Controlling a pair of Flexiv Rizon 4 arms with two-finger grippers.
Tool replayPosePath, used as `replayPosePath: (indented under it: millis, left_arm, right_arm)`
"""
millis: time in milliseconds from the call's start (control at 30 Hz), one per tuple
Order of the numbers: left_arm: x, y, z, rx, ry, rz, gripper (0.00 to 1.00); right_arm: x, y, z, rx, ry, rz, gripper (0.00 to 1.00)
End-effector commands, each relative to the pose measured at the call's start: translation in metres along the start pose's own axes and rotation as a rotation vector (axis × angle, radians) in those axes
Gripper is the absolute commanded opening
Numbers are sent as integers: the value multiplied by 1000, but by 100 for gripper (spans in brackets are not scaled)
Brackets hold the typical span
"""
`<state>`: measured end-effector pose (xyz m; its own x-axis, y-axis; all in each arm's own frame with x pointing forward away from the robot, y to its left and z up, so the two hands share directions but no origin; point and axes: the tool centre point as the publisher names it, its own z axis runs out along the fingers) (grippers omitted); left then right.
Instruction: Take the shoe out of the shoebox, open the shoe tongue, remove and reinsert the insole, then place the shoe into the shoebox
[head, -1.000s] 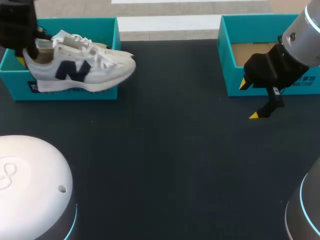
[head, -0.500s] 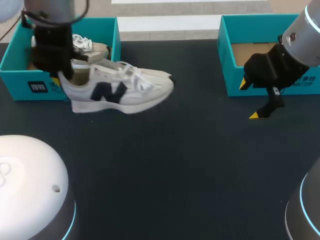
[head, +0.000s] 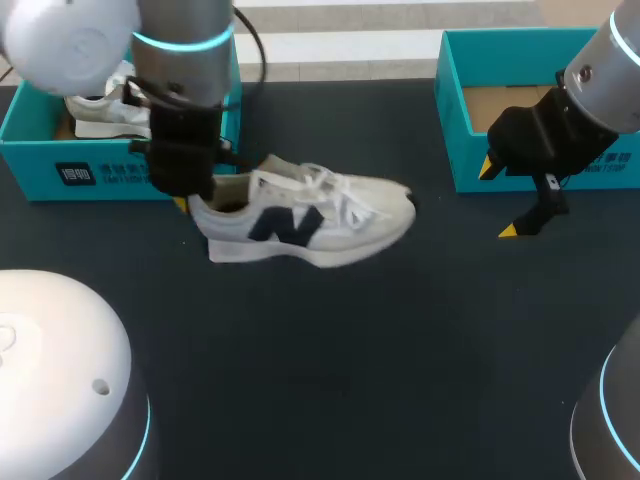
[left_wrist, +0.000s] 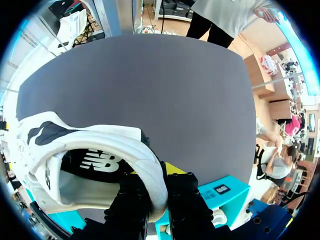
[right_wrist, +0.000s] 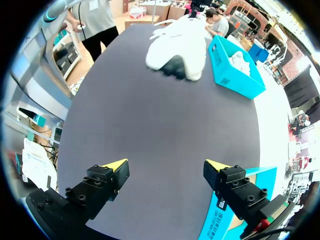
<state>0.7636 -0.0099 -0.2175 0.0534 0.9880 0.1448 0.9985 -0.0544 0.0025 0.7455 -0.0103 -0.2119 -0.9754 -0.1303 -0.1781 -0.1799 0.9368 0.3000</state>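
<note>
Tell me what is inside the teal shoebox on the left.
A second white shoe lies inside the left shoebox. My left arm covers the box's right part, so whatever else is there is hidden.

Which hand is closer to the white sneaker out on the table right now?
Left. The left hand is shut on the sneaker at its heel collar; the right hand hangs open well off past the toe, beside the right shoebox.

The white mesh sneaker bears a navy side emblem and beige lining. The teal cardboard shoebox is brown inside. The table is dark charcoal; the right gripper black, yellow-tipped.
</note>
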Motion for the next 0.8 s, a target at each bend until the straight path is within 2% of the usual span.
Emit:
replayPosePath:
  millis: [33, 467, 633, 800]
  left_arm:
    - [-24, -3, 16, -6, 29, 2, 0]
    - [-55, -9, 77, -31, 49, -1, 0]
    - [-58, -13, 97, -41, 66, -10, 0]
    - [-54, -17, 108, -43, 94, -69, 0]
  right_arm:
    - [-1, 1, 1, 3, 1, 0, 100]
    - [-1, 1, 1, 3, 1, 0, 100]
    - [-1, 1, 1, 3, 1, 0, 100]
    - [-1, 1, 1, 3, 1, 0, 100]
